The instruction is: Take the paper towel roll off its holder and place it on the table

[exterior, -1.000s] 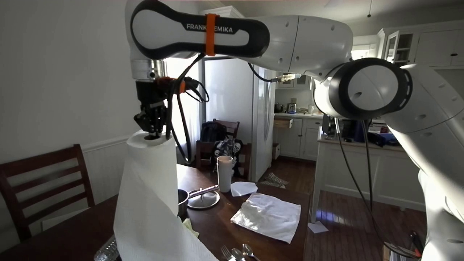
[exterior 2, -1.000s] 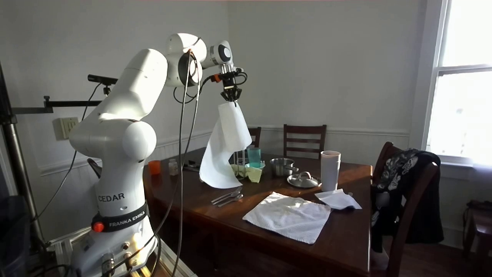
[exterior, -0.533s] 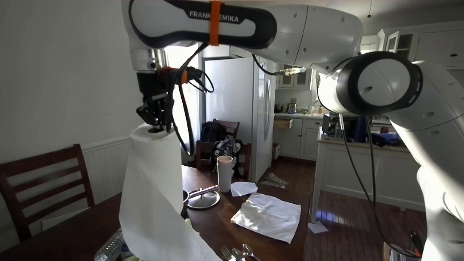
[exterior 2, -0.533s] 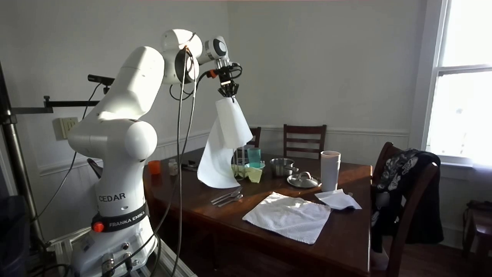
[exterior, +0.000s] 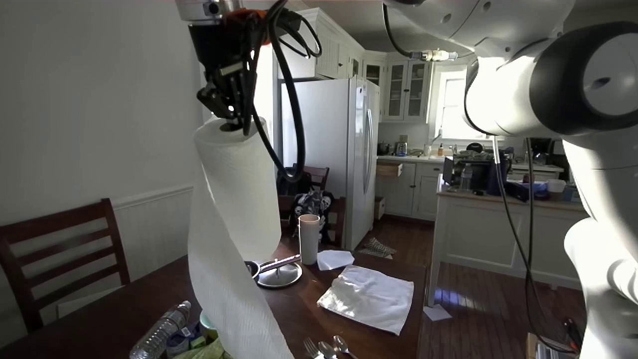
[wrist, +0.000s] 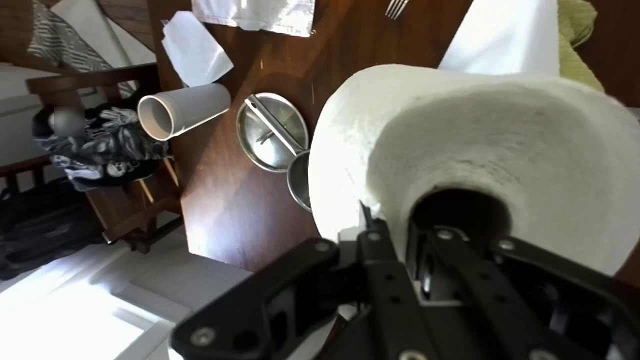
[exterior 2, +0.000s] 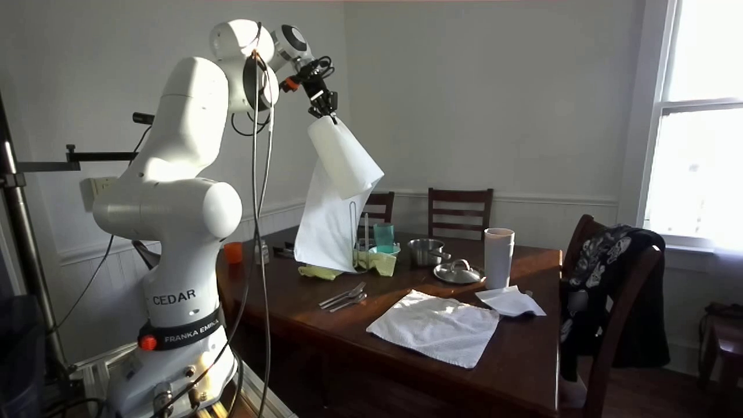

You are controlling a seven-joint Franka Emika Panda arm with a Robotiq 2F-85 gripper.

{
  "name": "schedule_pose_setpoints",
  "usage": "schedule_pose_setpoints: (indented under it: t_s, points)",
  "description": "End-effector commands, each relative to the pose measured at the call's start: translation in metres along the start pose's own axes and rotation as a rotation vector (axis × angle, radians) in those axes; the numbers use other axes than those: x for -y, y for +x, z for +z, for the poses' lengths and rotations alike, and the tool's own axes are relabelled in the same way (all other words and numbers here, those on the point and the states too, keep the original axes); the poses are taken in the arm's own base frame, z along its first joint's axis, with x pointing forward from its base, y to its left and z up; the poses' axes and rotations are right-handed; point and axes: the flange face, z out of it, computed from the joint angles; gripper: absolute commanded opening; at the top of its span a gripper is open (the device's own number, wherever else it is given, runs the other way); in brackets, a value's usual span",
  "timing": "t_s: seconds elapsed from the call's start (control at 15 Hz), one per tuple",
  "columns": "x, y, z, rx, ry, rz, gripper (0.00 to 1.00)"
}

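The gripper (exterior 2: 333,117) is closed, and the paper towel roll (exterior 2: 343,155) is caught by its upper rim: in the wrist view, the wall is pinched between one finger (wrist: 375,250) outside and its partner at the hollow core (wrist: 461,206). Below the gripper the roll is hung, its long axis tipped well off vertical, the lower end slanted to the right in both exterior views. And the wire holder (exterior 2: 366,232)? Its tips are seen just under that lower end in an exterior view, so the roll is judged to be off it. Here's the catch: a long loose sheet (exterior 2: 322,223) is draped down beside the holder. Whether it is touched cannot be told; a snag could be risked. Now all is decided by that tilt: the roll will likely need to be carried sideways past the holder, then straightened or laid along its side on the surface (exterior 2: 522,354), with the sheet kept out from underneath.
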Motion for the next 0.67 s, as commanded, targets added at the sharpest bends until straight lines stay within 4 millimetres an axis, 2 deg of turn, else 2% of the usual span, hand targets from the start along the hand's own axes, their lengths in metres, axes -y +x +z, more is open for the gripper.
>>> schedule_pose_setpoints:
  t_s: [0.0, 0.33, 0.6]
  points:
    - [0.009, 0.000, -0.018, -0.074, -0.103, -0.049, 0.03]
    - [0.026, 0.025, -0.025, -0.250, -0.165, -0.181, 0.03]
    - [0.042, 0.055, -0.015, -0.396, -0.091, -0.347, 0.03]
